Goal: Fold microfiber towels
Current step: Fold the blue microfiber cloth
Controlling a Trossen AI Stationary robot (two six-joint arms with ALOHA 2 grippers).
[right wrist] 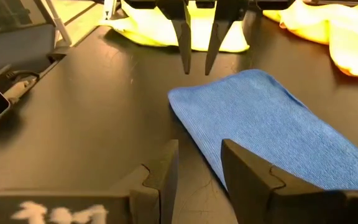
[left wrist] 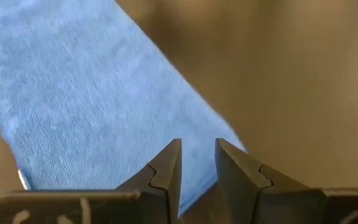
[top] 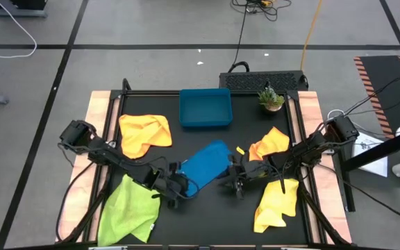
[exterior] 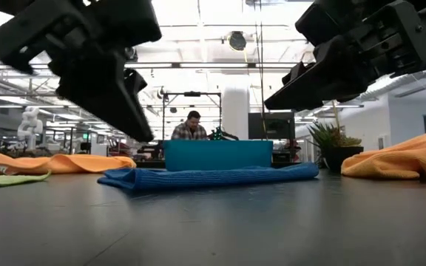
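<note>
A blue towel (top: 205,163), folded into a long strip, lies flat on the black table between my two grippers. It also shows in the low view (exterior: 213,176). My left gripper (top: 179,191) is open and hangs clear of the table just above the strip's near-left end (left wrist: 92,93). My right gripper (top: 231,182) is open and empty, raised above the table at the strip's near-right side (right wrist: 272,124). In the right wrist view my left gripper's fingers (right wrist: 197,53) point down at the strip's end.
A blue tray (top: 205,108) stands at the far middle, with a small potted plant (top: 271,98) to its right. An orange-yellow towel (top: 144,133) and a lime green towel (top: 127,212) lie crumpled at the left. An orange towel (top: 269,146) and a yellow towel (top: 278,203) lie at the right.
</note>
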